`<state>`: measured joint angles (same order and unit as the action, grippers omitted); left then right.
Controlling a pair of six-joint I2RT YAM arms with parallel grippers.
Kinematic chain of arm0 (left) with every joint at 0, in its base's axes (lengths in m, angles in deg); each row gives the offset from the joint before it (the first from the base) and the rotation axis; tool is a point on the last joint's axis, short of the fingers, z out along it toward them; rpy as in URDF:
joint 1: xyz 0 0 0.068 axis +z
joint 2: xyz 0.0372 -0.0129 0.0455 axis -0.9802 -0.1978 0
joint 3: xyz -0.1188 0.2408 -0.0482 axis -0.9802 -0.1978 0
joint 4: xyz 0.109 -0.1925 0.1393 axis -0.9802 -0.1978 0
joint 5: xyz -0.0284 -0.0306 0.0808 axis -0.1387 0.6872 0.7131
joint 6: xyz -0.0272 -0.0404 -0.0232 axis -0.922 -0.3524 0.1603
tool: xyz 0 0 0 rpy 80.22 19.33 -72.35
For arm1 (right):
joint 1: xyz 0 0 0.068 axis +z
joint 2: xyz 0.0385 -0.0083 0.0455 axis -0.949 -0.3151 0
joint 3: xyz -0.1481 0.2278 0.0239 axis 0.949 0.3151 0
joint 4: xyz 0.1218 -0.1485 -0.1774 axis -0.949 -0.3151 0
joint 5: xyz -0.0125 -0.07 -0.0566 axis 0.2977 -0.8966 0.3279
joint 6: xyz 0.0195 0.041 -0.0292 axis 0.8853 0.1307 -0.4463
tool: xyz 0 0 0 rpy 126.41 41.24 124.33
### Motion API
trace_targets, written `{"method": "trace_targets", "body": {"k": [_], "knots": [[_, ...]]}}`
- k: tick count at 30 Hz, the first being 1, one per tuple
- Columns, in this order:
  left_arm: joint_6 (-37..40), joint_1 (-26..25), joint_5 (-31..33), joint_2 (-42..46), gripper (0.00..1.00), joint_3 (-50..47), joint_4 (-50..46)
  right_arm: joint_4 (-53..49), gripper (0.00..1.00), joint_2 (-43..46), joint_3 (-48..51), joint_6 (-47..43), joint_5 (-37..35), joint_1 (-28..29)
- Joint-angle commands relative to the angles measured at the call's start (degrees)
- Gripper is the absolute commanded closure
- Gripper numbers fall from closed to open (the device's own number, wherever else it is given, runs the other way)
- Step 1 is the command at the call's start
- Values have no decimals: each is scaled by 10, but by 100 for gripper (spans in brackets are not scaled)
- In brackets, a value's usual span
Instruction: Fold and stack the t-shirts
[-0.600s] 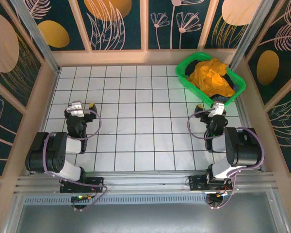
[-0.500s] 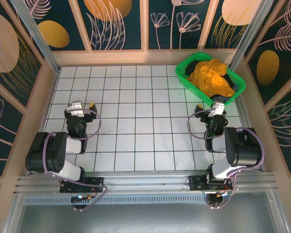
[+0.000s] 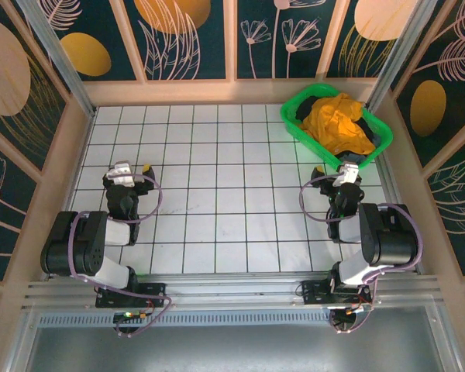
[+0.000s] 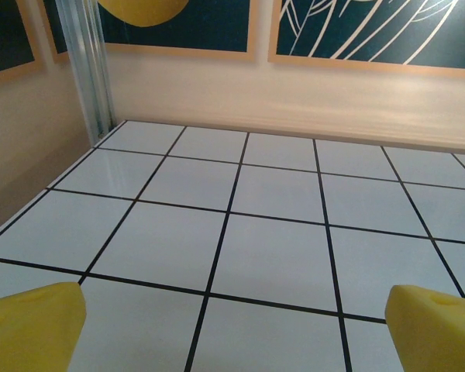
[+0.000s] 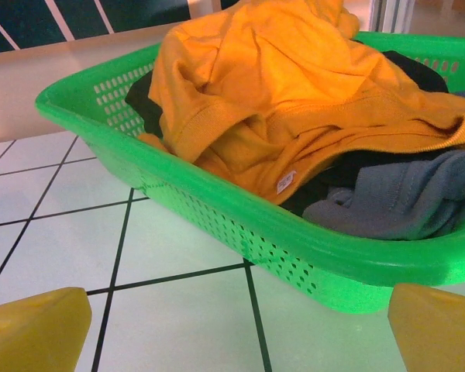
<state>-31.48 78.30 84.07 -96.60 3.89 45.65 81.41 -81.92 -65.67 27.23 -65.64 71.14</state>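
- Nothing is folded yet. The orange t-shirt (image 5: 279, 85) sits bunched up on top of the pile in the green basket (image 5: 217, 205), at the far right corner of the table (image 3: 217, 170). A grey garment (image 5: 403, 198) and something black lie under it.
- I'd call this the very first step: getting a shirt out of the basket.
- The right gripper (image 5: 236, 333) is just in front of the basket, jaws spread wide, holding nothing. It's facing the shirt, so it looks like the obvious one to go in.
- The left gripper (image 4: 232, 333) is parked over bare tiles on the other side, well apart from the basket, also wide apart and holding nothing.
- My guess for the next move: reach over the rim, pinch just the orange cloth and lift it clear without dragging the dark stuff along. Thin, floppy fabric, so it'll probably need both arms to spread flat.
- The surface is glossy white tile with a black grid, with plenty of room to fold in the middle.
- The room has wood-framed dark teal panels with leaf drawings and gold circles, and a metal post (image 4: 89, 70) in the far left corner.
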Motion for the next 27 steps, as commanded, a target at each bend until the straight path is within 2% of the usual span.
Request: {"method": "trace_targets", "body": {"k": [1, 2, 4, 6, 7, 8, 9, 10, 11, 12, 13, 16, 18, 21, 27], "knots": [[4, -4, 18, 75, 1, 41, -109, -66, 1, 66, -30, -44, -55, 46], [-3, -10, 50, 112, 1, 55, -155, -94, 1, 99, -37, -61, -94, 71], [-14, -27, 100, 182, 1, 67, -182, -131, 1, 171, -58, -60, -140, 109], [1, -54, 147, 236, 1, 117, -231, -267, 1, 236, -144, -3, -196, 131], [-34, -58, 177, 249, 1, 167, -283, -396, 1, 245, -226, 68, -202, 124], [-106, -58, 208, 246, 1, 235, -370, -534, 1, 234, -319, 135, -147, 97], [-193, -58, 233, 235, 1, 310, -500, -639, 1, 213, -393, 185, -93, 70], [-276, -58, 249, 215, 1, 394, -678, -741, 1, 182, -466, 267, -86, 44], [-317, -56, 255, 192, 1, 452, -722, -782, 1, 150, -517, 289, -63, 19], [-322, -51, 223, 174, 1, 470, -717, -792, 1, 126, -548, 285, -24, 2], [-329, -45, 168, 152, 1, 495, -713, -806, 6, 100, -580, 283, -14, -10], [-351, -45, 28, 72, 1, 590, -731, -851, 10, 28, -669, 291, -31, -34], [-373, -55, -29, 23, 1, 641, -752, -888, 10, -28, -730, 291, -19, -53], [-371, -89, -87, -26, 2, 683, -764, -925, 11, -116, -806, 274, 13, -69], [-347, -166, -118, -53, 8, 696, -785, -990, 15, -280, -939, 245, 39, -76]]}}
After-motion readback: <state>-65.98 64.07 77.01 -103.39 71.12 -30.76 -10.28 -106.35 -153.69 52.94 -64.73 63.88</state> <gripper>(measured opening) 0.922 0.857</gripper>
